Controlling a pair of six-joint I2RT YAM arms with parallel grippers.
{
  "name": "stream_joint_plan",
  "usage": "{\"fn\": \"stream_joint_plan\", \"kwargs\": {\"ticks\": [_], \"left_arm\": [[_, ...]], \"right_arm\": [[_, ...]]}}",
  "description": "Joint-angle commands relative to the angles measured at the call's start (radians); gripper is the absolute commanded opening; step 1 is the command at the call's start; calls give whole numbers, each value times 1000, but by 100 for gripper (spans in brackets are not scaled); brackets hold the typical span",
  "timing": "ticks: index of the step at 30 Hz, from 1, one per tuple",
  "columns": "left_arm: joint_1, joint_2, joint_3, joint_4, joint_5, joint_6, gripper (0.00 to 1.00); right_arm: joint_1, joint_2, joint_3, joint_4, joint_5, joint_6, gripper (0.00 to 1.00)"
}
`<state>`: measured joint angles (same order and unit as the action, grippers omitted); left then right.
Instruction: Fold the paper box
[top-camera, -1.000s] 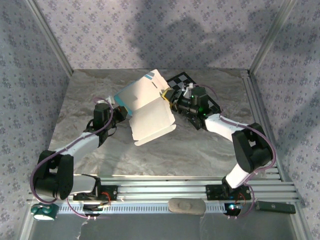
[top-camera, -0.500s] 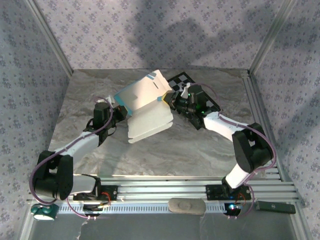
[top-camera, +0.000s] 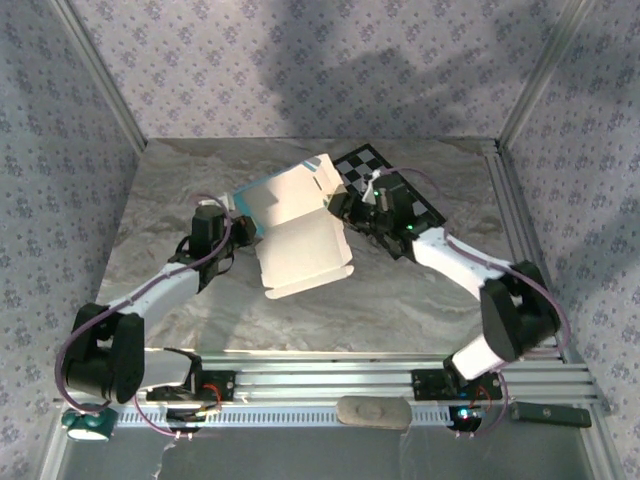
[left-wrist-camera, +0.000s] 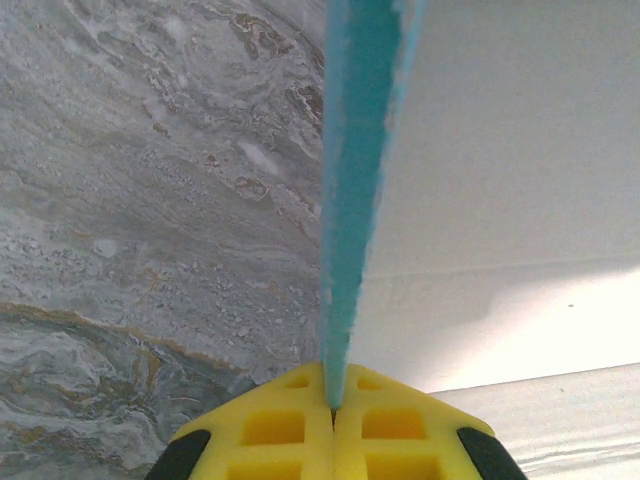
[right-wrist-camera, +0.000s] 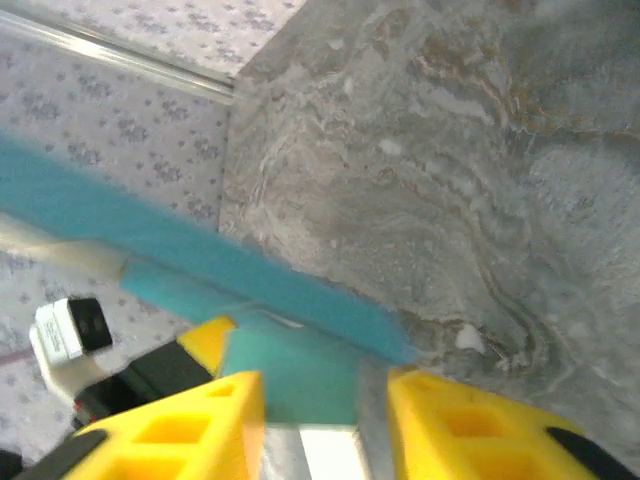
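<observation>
The paper box (top-camera: 300, 250) is half unfolded at the table's middle: white panels face up and a turquoise edge (top-camera: 262, 184) runs along its far left side. My left gripper (top-camera: 243, 228) holds the box's left edge. In the left wrist view its yellow fingers (left-wrist-camera: 290, 425) are shut on the turquoise cardboard edge (left-wrist-camera: 355, 170). My right gripper (top-camera: 335, 207) is at the box's right corner. In the right wrist view it (right-wrist-camera: 315, 385) stands open, with a turquoise flap (right-wrist-camera: 295, 370) lying flat between its fingers (right-wrist-camera: 440, 410) and a gap beside the right one.
A black-and-white checkerboard (top-camera: 362, 160) lies at the back, partly under the right arm. Patterned walls close in the marbled table (top-camera: 400, 290) on three sides. An aluminium rail (top-camera: 520, 210) runs along the right edge, and the arm bases sit on rails at the front.
The raised upper panel has dropped lower and flatter. The lower white panel tucked in, then spread out again. The right gripper shifted slightly toward the front along the box corner, and its elbow swung right.
</observation>
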<state>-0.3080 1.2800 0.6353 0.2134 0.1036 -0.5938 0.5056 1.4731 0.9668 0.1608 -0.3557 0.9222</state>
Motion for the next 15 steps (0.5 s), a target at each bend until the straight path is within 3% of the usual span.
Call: {"fn": "stream_joint_plan", "kwargs": {"ticks": [1, 3, 6, 9, 12, 15], "left_arm": [[5, -21, 43, -50, -4, 137, 0], [7, -4, 47, -67, 8, 180, 0], [18, 24, 46, -53, 80, 216, 0], [24, 46, 65, -47, 186, 242, 0], [36, 76, 106, -75, 278, 259, 0], [51, 145, 155, -78, 434, 248, 0]], "right_arm": [[-75, -173, -92, 22, -43, -149, 44], [-148, -232, -148, 116, -168, -136, 44], [-199, -281, -114, 9, -205, -203, 40], [-267, -254, -69, -15, -320, -251, 37], [-353, -206, -23, -23, -490, -286, 41], [-372, -162, 37, -114, -607, -432, 46]]}}
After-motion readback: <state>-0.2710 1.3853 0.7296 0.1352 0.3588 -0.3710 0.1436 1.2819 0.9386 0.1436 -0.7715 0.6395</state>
